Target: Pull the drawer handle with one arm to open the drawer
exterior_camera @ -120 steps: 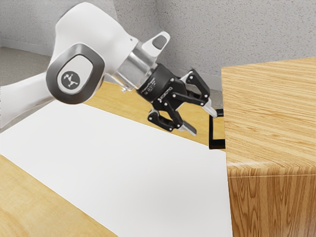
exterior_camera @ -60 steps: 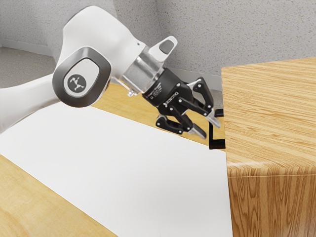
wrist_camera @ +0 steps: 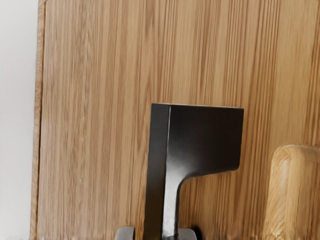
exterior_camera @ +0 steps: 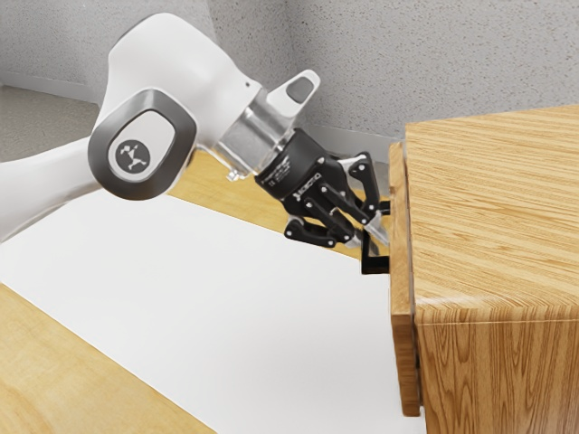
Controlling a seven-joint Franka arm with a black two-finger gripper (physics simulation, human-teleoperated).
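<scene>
End effector [exterior_camera: 374, 231] clamps drawer handle [exterior_camera: 374, 265]; drawer front [exterior_camera: 404, 316] slightly out.

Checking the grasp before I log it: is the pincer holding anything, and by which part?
The pincer is shut on the black drawer handle, clamping its upright bar above the lower leg.

The arm [exterior_camera: 172, 63] has smooth, rounded white shells, and its round joint cap [exterior_camera: 136, 155] is ringed in dark grey, with a small white emblem on a lighter grey face. Past a brushed silver collar [exterior_camera: 256, 134] sits a white tab [exterior_camera: 296, 89] with a grey oval inset. The gripper [exterior_camera: 374, 226] is black, built of angular linked bars with faint white lettering on its body, and its fingertips [exterior_camera: 379, 233] are pale silver.
</scene>
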